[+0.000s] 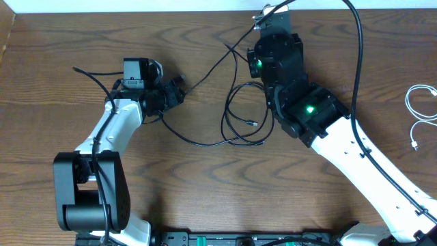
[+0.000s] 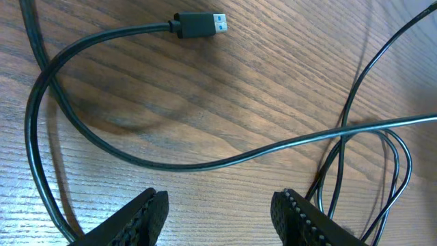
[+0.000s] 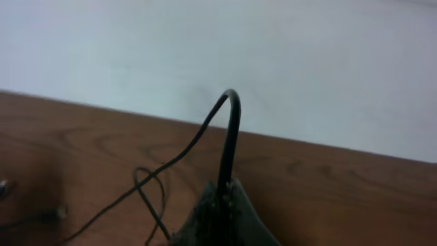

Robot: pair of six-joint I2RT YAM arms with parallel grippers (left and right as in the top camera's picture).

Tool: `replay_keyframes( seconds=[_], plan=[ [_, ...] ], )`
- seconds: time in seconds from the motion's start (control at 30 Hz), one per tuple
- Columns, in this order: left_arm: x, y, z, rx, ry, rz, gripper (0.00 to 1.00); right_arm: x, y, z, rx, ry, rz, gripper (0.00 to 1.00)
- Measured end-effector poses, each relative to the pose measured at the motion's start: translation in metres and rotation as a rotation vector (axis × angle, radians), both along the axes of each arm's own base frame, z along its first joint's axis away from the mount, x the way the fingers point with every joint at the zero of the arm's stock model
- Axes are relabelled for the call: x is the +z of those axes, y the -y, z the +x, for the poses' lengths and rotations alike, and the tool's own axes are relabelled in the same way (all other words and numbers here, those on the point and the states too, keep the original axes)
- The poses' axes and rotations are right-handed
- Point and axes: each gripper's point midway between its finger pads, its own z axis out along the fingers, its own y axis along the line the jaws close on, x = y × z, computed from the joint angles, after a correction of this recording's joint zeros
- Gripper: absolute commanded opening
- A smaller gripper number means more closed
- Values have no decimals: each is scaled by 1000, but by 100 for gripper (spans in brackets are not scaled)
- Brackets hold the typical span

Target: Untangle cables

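Right claw (image 3: 225, 190) pinched shut on black cable (image 3: 231, 130), near far edge, left claw (image 2: 218, 208) half open, empty, above USB cable (image 2: 194, 25) on surface (image 2: 273, 82)

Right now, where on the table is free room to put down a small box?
The near middle of the table is bare, bordered by the left arm, the right arm and the black cables. Another free strip lies between the right arm and the white cable. The centre is crowded with cable loops.
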Motion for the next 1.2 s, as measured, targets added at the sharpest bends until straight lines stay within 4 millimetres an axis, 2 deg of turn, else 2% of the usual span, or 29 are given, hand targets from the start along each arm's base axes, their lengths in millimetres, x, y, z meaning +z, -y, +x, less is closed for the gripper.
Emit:
replay_keyframes(
  seconds=[0.1, 0.27, 0.47, 0.53, 0.67, 0.77, 0.93, 1.0, 1.1, 1.2],
  plan=[
    [0, 0, 0, 0, 0, 0, 56, -12, -11, -6, 76, -58, 0, 1],
    [0, 0, 0, 0, 0, 0, 55, -36, -51, -25, 315, -185, 56, 1],
    [0, 0, 0, 0, 0, 0, 55, -78, -86, -40, 497, -347, 90, 1],
    [0, 0, 0, 0, 0, 0, 55, -105, -104, -46, 576, -438, 109, 1],
    [0, 0, 0, 0, 0, 0, 56, -145, -125, -56, 674, -569, 142, 1],
    [0, 0, 0, 0, 0, 0, 56, -184, -141, -68, 736, -710, 193, 1],
    [0, 0, 0, 0, 0, 0, 56, -230, -149, -79, 740, -862, 226, 1],
    [0, 0, 0, 0, 0, 0, 55, -239, -150, -80, 739, -888, 233, 1],
    [0, 0, 0, 0, 0, 0, 55, -250, -151, -82, 732, -919, 240, 17],
    [0, 0, 0, 0, 0, 0, 55, -251, -152, -81, 732, -919, 247, 24]
  ],
)
